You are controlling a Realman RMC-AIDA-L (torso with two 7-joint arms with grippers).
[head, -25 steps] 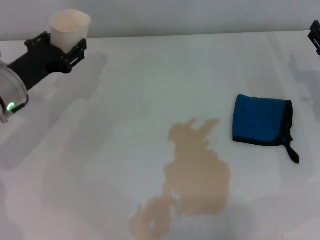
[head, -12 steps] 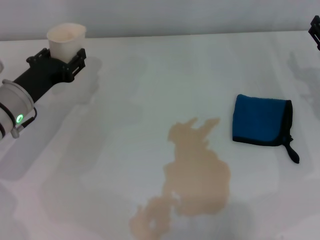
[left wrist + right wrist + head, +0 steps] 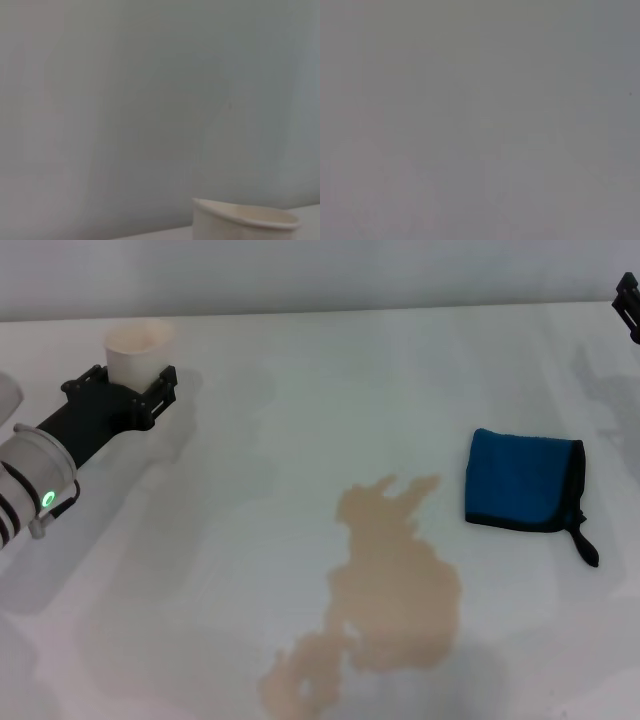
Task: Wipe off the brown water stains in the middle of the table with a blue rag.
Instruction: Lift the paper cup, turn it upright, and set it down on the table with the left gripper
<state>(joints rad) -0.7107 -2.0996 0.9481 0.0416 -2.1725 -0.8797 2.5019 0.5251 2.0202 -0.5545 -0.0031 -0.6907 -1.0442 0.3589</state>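
You've got the tan, ragged puddle of brown water stains (image 3: pixel 385 590) nearest you on the white tabletop (image 3: pixel 250 470), wiping not started. The square blue cloth rag (image 3: pixel 522 481) lies untouched, well short of the right gripper (image 3: pixel 628 302), whose finger state I can't tell, so I'd say reaching for that comes next. Left gripper (image 3: pixel 135 380) looks clamped on the cream paper cup (image 3: pixel 137 344) at the far left.

The stain (image 3: pixel 385 600) runs off the picture's bottom edge, its lowest lobe cut. At the far right corner only a sliver of the right gripper (image 3: pixel 629 302) shows. The cup (image 3: pixel 137 348) hides behind the left gripper (image 3: pixel 125 392), its base unseen.
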